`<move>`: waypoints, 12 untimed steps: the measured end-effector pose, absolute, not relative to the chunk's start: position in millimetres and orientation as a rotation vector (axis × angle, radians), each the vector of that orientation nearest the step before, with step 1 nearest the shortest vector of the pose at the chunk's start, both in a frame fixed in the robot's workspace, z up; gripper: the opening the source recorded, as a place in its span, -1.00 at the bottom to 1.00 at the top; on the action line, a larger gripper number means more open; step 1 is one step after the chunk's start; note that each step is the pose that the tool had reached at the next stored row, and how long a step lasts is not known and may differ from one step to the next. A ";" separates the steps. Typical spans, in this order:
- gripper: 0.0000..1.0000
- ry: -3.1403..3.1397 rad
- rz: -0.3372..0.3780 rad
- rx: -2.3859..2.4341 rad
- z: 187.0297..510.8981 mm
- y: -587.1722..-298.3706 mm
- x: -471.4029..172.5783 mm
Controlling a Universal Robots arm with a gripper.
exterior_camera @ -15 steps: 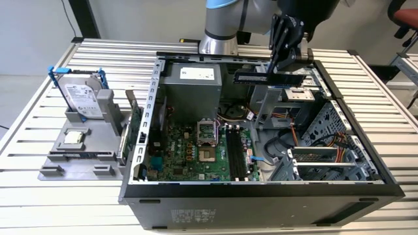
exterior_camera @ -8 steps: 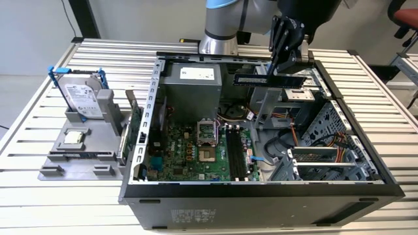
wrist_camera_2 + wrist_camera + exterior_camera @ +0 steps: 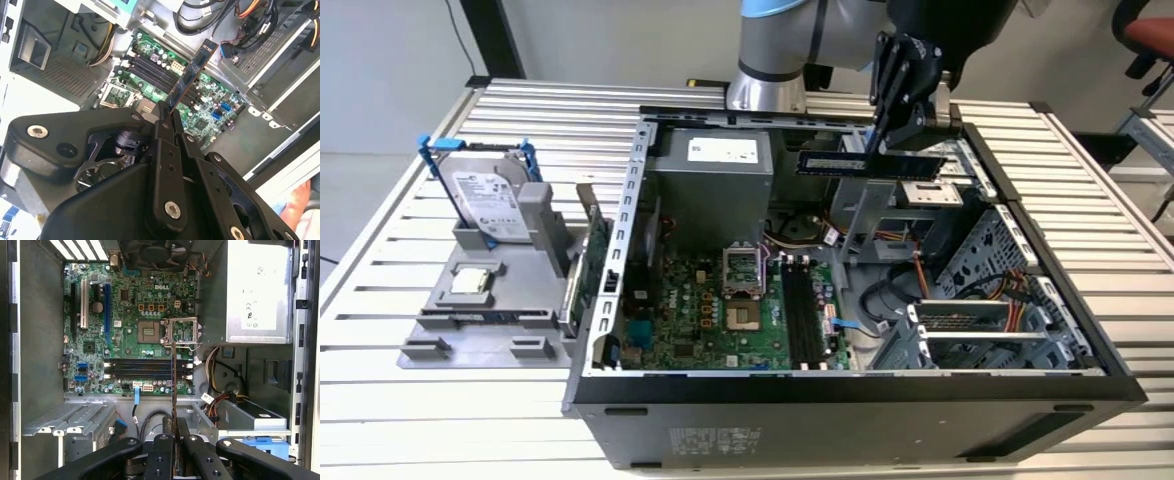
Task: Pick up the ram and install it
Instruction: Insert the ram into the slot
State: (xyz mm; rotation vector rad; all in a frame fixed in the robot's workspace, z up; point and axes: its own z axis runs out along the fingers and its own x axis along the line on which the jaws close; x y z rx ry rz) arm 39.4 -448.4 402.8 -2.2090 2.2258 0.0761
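At the upper centre of the exterior view, the robot arm (image 3: 771,55) reaches down, its black gripper (image 3: 898,150) pointing downward, clamped on the ram (image 3: 841,163).

Computer case (image 3: 854,388) on table (image 3: 374,400), motherboard (image 3: 720,310) inside it, power supply (image 3: 710,185) behind the motherboard, hard drive (image 3: 491,200) in stand (image 3: 480,300) at the exterior view's left of the case, ram (image 3: 834,163) in gripper (image 3: 897,150) above the case.

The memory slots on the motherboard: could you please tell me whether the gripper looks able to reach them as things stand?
Probably yes: the case is open on top, the gripper holds the ram above it, and the memory slots look empty, with no cables across them.
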 end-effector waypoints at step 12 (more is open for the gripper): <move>-1.00 2.288 0.076 -2.143 402.8 -448.4 39.5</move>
